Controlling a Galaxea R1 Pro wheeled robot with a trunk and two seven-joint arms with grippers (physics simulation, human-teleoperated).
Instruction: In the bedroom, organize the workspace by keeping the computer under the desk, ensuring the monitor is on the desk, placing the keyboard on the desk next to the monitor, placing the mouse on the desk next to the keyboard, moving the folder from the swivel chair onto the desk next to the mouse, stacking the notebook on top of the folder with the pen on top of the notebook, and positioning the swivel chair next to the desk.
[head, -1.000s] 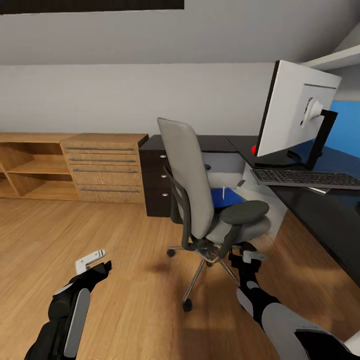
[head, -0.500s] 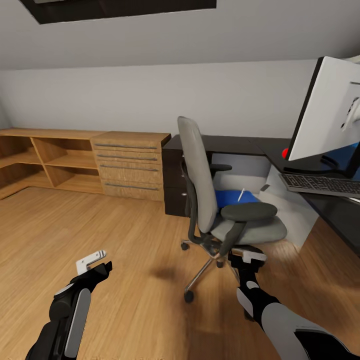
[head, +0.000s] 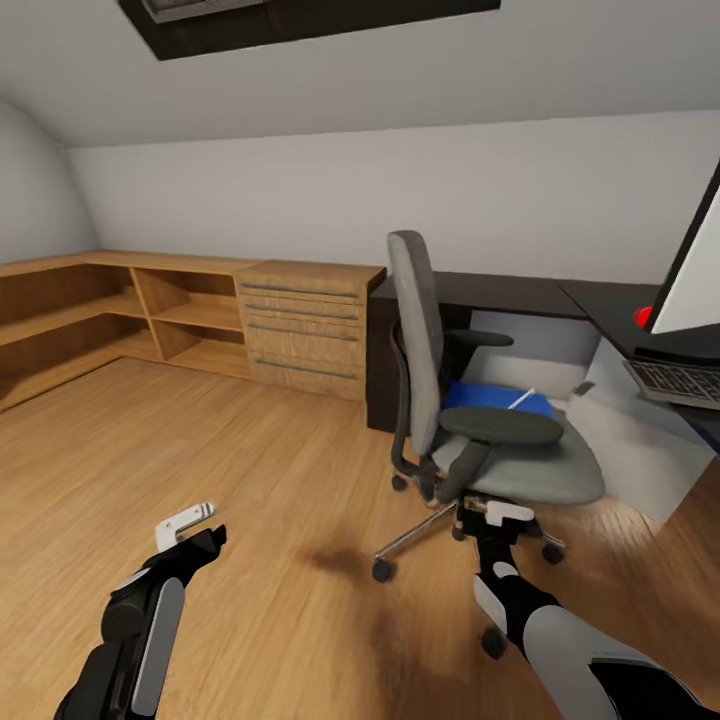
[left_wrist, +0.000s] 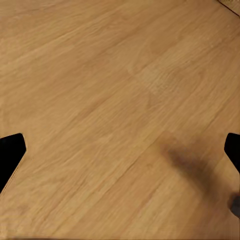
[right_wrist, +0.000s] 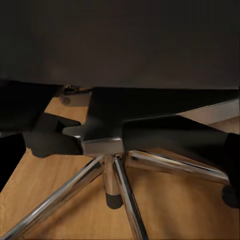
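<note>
A wood-plank floor (head: 250, 480) spreads beneath the robot in a bedroom with a sloping white ceiling and pale walls. A low light-wood shelf unit (head: 190, 310) runs along the far wall into the corner, ending beside the black-topped counter (head: 520, 295). The grey swivel chair (head: 470, 420) stands on the floor in front of the counter, its tall back turned toward the shelf unit and its chrome base (right_wrist: 112, 175) seen from close under the seat in the right wrist view. On the seat lies the blue folder (head: 495, 400), with the white pen (head: 521, 399) resting on top of it. At the counter's near corner, an edge of the monitor (head: 695, 270) and part of the keyboard (head: 675, 380) sit side by side on the black top. The left arm reaches forward low over bare floor, its left hand (head: 190, 528) released, fingertips (left_wrist: 11, 150) well apart. The right hand (head: 500, 520) hangs just below the chair seat beside the base; it is released, fingertips well apart.
</note>
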